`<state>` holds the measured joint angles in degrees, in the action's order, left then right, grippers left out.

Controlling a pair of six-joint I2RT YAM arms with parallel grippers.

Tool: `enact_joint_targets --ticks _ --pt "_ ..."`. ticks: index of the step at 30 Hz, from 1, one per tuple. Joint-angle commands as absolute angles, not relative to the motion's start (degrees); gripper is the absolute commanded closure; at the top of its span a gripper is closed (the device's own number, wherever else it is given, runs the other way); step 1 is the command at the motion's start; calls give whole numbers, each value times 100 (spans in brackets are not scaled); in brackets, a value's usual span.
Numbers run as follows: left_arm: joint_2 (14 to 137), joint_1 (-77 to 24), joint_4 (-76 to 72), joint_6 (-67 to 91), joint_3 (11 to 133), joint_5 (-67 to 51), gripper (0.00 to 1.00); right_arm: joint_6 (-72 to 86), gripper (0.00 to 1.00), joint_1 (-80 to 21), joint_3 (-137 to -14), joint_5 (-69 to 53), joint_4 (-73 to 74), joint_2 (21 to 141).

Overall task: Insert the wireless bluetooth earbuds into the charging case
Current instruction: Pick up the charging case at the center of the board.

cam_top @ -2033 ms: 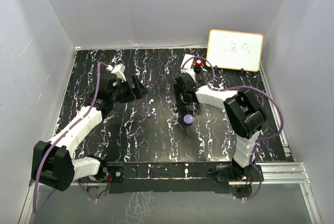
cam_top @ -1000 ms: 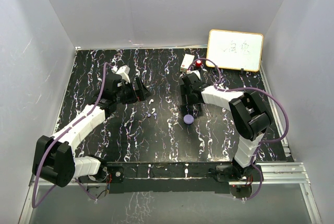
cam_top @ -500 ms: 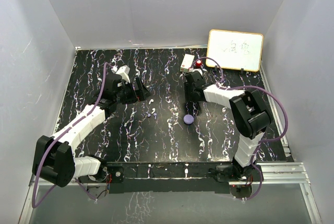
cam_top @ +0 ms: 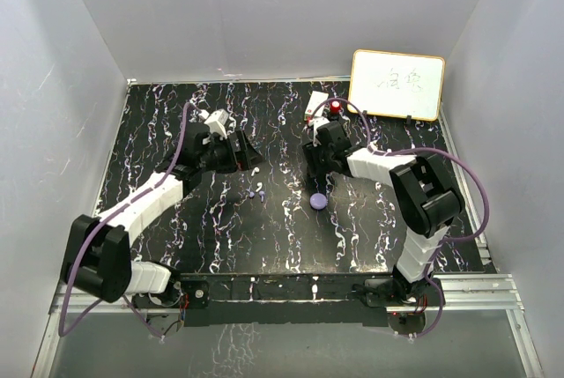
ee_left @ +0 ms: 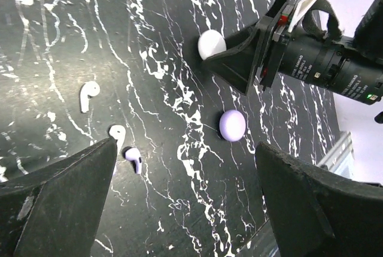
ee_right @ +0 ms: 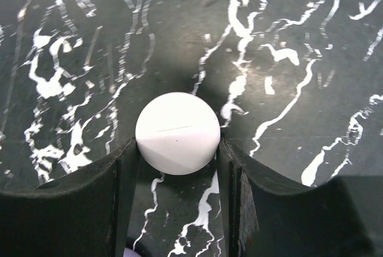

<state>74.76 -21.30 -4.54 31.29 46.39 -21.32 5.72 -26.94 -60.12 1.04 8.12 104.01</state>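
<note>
On the black, white-veined table (cam_top: 220,246), right of centre, the right gripper (ee_right: 178,148) stands closed on the white charging case (ee_right: 178,132). Both of its fingers (ee_right: 90,203) press against opposite sides of the round case, which rests flat on the surface. The left wrist view shows the same condition from the side, with the case lodged at the tips of that gripper. The purple charging case (cam_top: 317,202) lies on the table on the near side of the right gripper, close to it but not touching, and nothing grips it. The left gripper (cam_top: 244,154) hangs over the left centre of the table, its fingers (ee_left: 60,209) spread wide with nothing between them but bare surface. The earbuds lie loose on the table between the two arms, outside both cases. One white earbud (ee_left: 88,94) lies by itself. The second white earbud (ee_left: 116,132) lies just beside the two purple earbuds (ee_left: 133,158), close to the edge of one left finger. All four sit well apart from either case. At the far right stand a whiteboard (cam_top: 397,85) leaning on the wall, a red knob (cam_top: 336,107), and a small white box (cam_top: 315,105) just beside the knob.
</note>
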Motion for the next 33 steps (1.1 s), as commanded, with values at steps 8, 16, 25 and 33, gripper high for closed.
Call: enact_joint_targets --ticks 8,16,25,33 --pt "8247 -2180 -1369 3099 4734 -3204 10 -335 64 -2737 -5581 -1694 -628 9371" --pt "8642 -2173 -1903 3523 4720 -3411 29 -627 65 -2912 -5493 -2262 -805 9101" --pt "9000 -2175 -2987 4117 4619 -3716 43 -791 68 -3120 -5710 -2750 -586 9063" --pt "9124 -2206 -3204 4212 4621 -3866 40 -800 69 -3230 -5859 -2824 -485 9070"
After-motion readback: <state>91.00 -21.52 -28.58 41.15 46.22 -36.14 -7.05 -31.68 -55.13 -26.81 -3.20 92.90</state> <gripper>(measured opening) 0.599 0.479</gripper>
